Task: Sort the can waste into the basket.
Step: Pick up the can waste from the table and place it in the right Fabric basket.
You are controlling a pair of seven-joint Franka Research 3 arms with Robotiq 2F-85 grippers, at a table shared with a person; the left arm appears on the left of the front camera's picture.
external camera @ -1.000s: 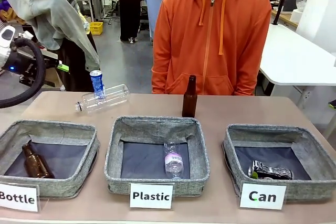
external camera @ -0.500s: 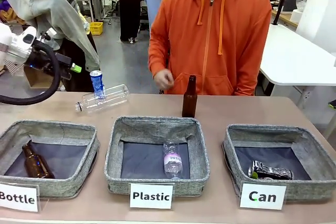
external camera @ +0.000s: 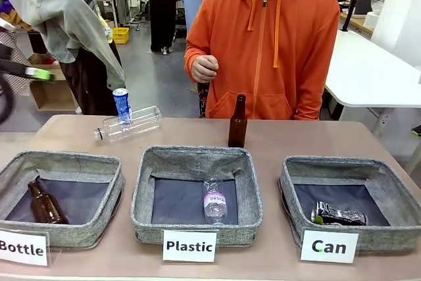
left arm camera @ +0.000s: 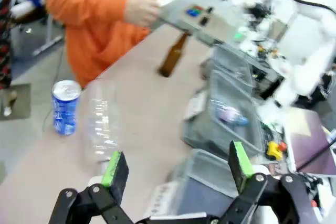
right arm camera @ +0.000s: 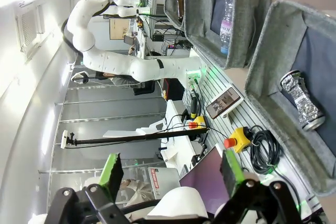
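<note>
Well, there are two cans. The blue can [external camera: 121,104] is bright, with a silver top and white lettering too small to read. It stands upright at the far left of the bench [external camera: 316,137], just beside a clear bottle [external camera: 131,123] lying on its side. The dark can [external camera: 339,214] is black and silver and dented. It lies on its side in the Can basket [external camera: 329,165], towards its front.

Three grey fabric baskets with dark lining sit in a row, each fronted by a white sign in black print: "Bottle" [external camera: 22,248], "Plastic" [external camera: 189,246], "Can" [external camera: 329,247].

Two brown bottles show, one upright [external camera: 237,122] behind the Plastic basket [external camera: 191,157] and one lying in the Bottle basket [external camera: 66,160]. A second clear bottle [external camera: 216,199] lies in the Plastic basket; its label is unreadable.

Both arms' jaws stand apart, holding nothing.
</note>
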